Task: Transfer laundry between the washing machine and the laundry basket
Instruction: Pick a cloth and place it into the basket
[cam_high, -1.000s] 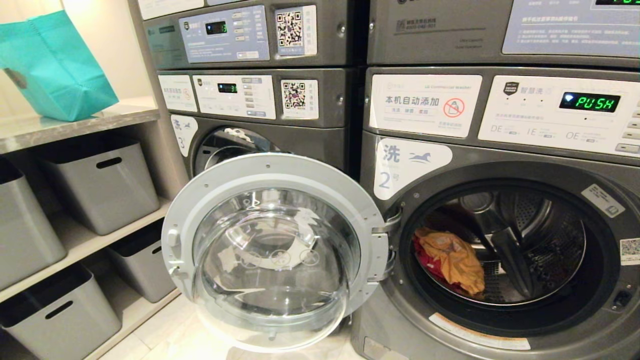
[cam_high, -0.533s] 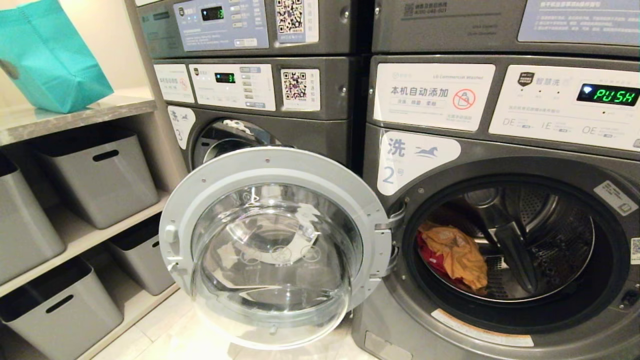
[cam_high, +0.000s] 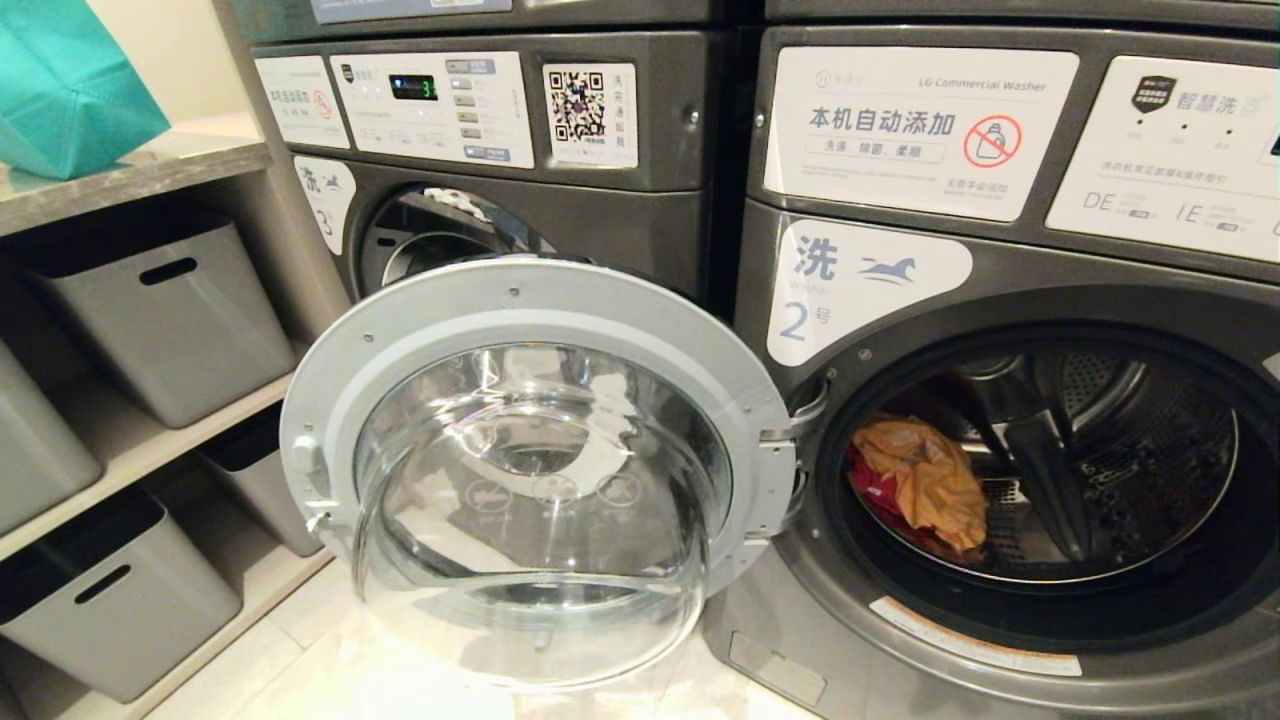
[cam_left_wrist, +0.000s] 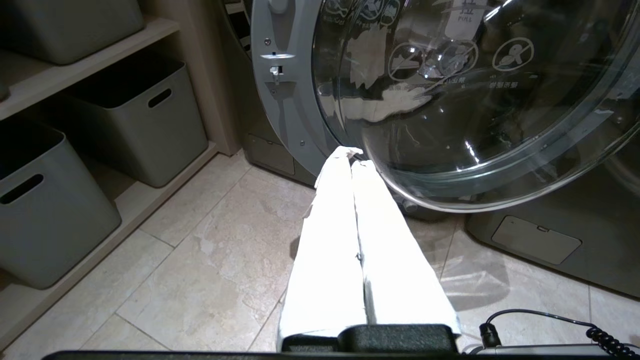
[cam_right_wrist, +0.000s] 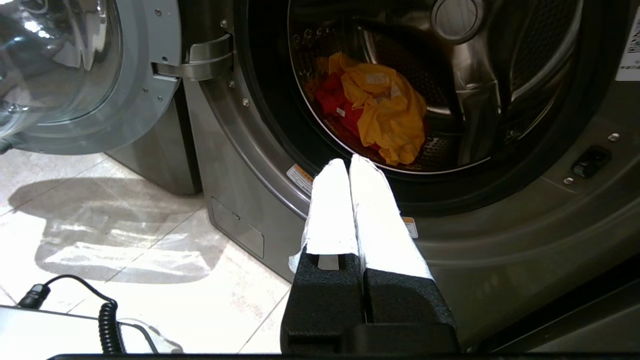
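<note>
Left hand (cam_left_wrist: 351, 152) pressed shut and empty, right beside the swung-open round glass door (cam_high: 535, 470); a careless lift could clip its rim; right hand (cam_right_wrist: 348, 162) also closed on nothing, low before the drum mouth; crumpled yellow-orange garment (cam_right_wrist: 382, 102) over red cloth (cam_right_wrist: 335, 100) lies deeper inside, apart from it; reaching in shut would only shove them back.

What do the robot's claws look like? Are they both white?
Yes. The left claw has two long white tapering fingers on a black base, with a curly black cable beside it. The right claw matches: white wrapped fingers on chunky black blocks, with a coiled black cable nearby.
</note>
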